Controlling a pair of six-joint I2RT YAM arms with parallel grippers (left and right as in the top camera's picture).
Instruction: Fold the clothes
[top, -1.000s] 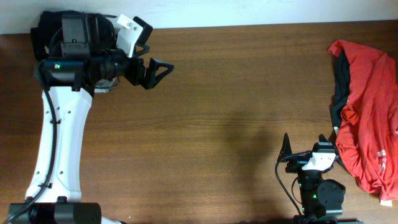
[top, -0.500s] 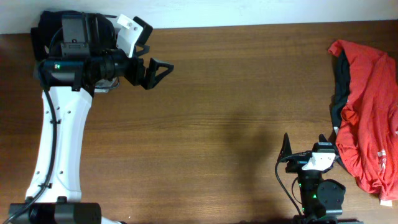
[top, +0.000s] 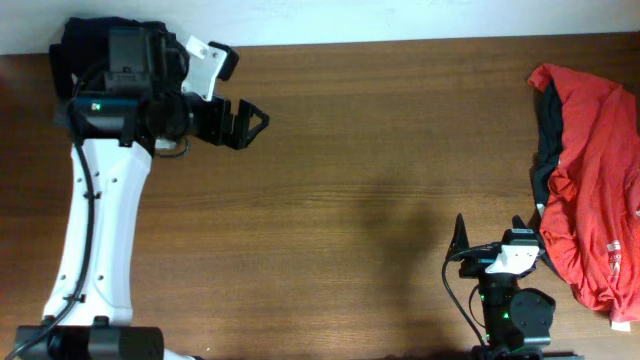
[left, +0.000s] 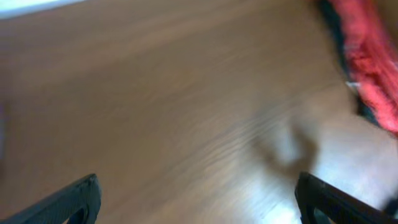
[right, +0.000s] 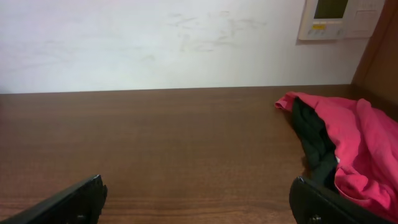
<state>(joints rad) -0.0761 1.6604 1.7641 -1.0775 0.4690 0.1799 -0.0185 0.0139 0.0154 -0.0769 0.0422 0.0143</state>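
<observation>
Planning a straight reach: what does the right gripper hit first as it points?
Looks free: the right gripper faces bare table up to the wall. The red garment lies just right of that line; may graze.

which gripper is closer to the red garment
Right. The right gripper sits just beside the red garment; the left gripper is far across the table, at the opposite end.

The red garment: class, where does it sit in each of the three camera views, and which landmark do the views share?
Overhead: the red garment lies crumpled at the table's right edge.
Left wrist: top right corner, blurred.
Right wrist: right side, running off the frame.
Shared landmark: the black garment along its edge nearest the table's middle.
</observation>
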